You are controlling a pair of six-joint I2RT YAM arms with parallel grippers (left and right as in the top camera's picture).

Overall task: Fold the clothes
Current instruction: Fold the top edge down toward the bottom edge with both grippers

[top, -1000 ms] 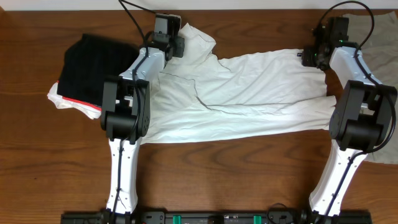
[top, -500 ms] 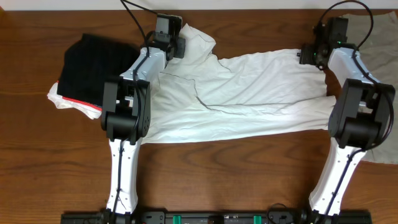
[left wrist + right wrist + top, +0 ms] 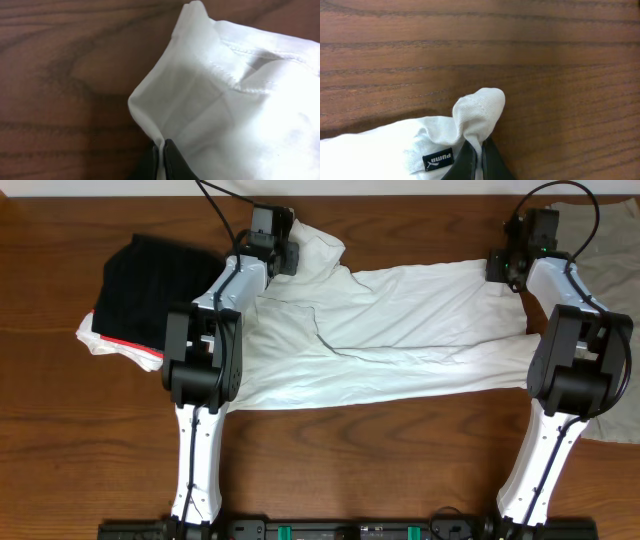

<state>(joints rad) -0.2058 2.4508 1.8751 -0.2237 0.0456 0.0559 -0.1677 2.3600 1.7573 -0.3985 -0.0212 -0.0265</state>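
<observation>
The white T-shirt [image 3: 400,330] lies across the table, folded lengthwise into a long band; its lettering is hidden. My left gripper [image 3: 284,252] is at the far left end, shut on a pinch of its white cloth [image 3: 200,95] by a stitched hem, jaws at the bottom of the left wrist view [image 3: 161,160]. My right gripper [image 3: 497,268] is at the far right corner, shut on the T-shirt's hem corner [image 3: 475,115], jaws low in the right wrist view [image 3: 479,160]. A small black hem tag [image 3: 438,161] shows beside the jaws.
A black folded garment with a red edge [image 3: 145,290] lies at the left over a bit of white cloth [image 3: 100,340]. A flat olive-grey cloth [image 3: 610,255] lies at the right under the right arm. The wall edge runs along the far side.
My right gripper has closed on the T-shirt corner, barely moving. The left gripper has barely moved.
</observation>
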